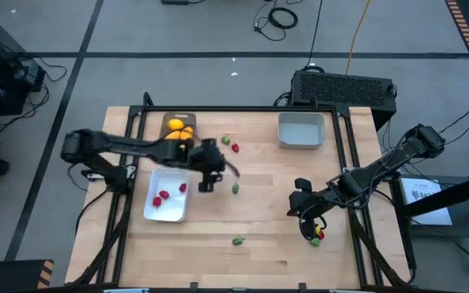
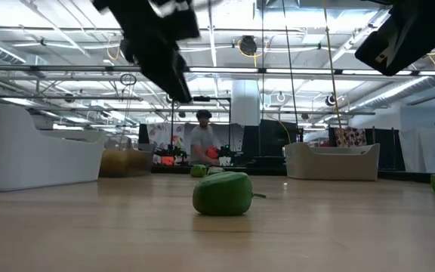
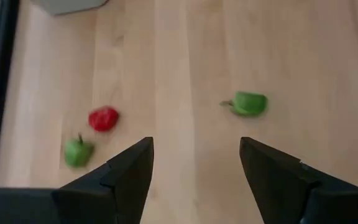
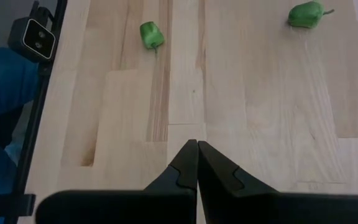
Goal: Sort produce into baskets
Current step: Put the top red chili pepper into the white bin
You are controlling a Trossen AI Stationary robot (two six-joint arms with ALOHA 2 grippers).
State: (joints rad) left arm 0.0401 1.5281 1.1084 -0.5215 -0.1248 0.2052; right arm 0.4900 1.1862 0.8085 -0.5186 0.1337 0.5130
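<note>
Hovering left tool, fingers apart.

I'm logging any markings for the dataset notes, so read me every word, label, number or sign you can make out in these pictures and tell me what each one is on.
No text can be read in any view.
White sheet beside the table's right edge: carries dark marks, too small to read.
Banners in the room behind the table: too blurred to read.
Black vented box: no readable marking.
</note>
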